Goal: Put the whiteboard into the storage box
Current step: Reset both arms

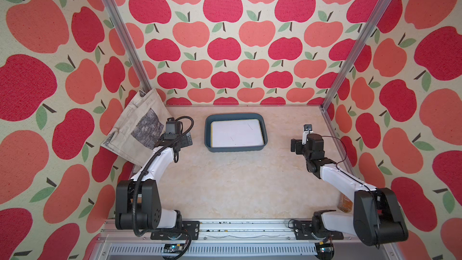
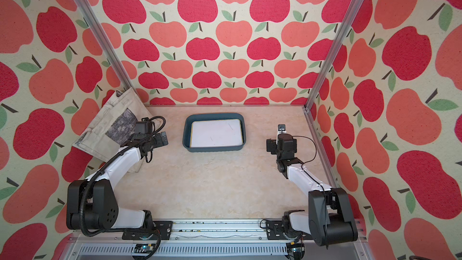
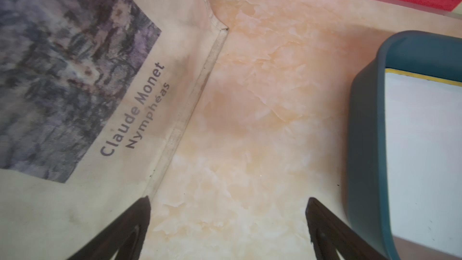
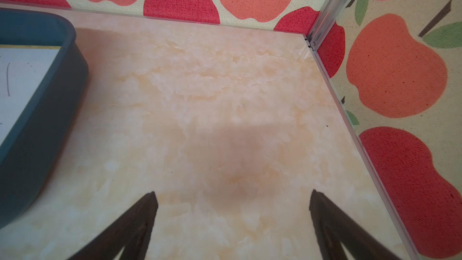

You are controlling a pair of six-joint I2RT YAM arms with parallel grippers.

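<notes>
The dark teal storage box [image 1: 235,116] stands at the back middle of the table, and the whiteboard [image 1: 236,133] lies flat inside it, white with a few faint pen marks. Both top views show this. My left gripper [image 1: 189,139] hangs open just left of the box, holding nothing. In the left wrist view the gripper [image 3: 228,198] spans bare tabletop, with the box [image 3: 367,121] and whiteboard [image 3: 425,146] to one side. My right gripper [image 1: 294,146] is open and empty, well right of the box. The right wrist view shows the gripper [image 4: 233,192] over bare table and the box [image 4: 50,91] at the edge.
A cream tote bag [image 1: 140,126] printed with a Monet picture leans in the back left corner, right behind the left arm. It fills much of the left wrist view [image 3: 75,71]. A brown object [image 1: 346,202] sits mostly hidden behind the right arm's shoulder. Aluminium posts [image 1: 325,107] frame the cell.
</notes>
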